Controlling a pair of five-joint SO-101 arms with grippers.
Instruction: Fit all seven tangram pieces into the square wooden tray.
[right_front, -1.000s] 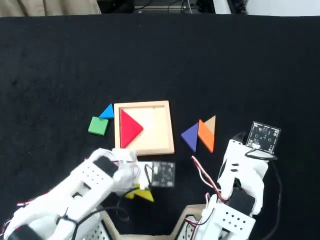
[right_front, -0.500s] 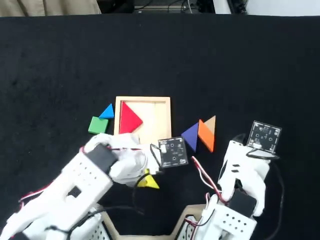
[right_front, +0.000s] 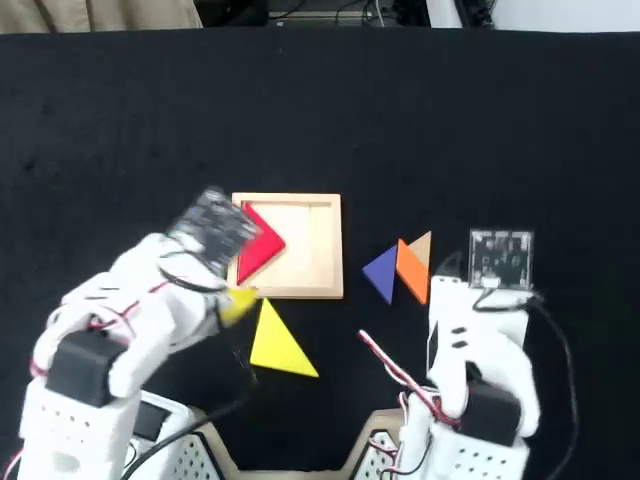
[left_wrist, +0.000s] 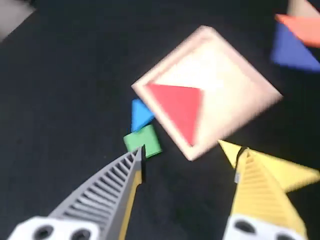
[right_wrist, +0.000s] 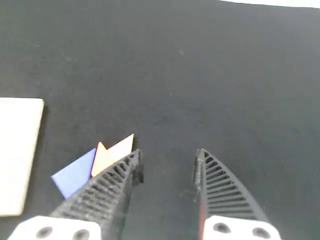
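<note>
Square wooden tray (right_front: 312, 205) sits mid-table with the red triangle (right_front: 262, 245) in its left half, and the big yellow triangle (right_front: 278, 342) lies on the black cloth (right_front: 480, 130) just off the tray's near edge. Left gripper (left_wrist: 190, 152) hangs over that spot with jaws apart and empty. Right gripper (right_wrist: 167, 155) is spread too, near the blue triangle (right_front: 382, 270), orange piece (right_front: 412, 270) and tan piece (right_front: 423, 245).
</note>
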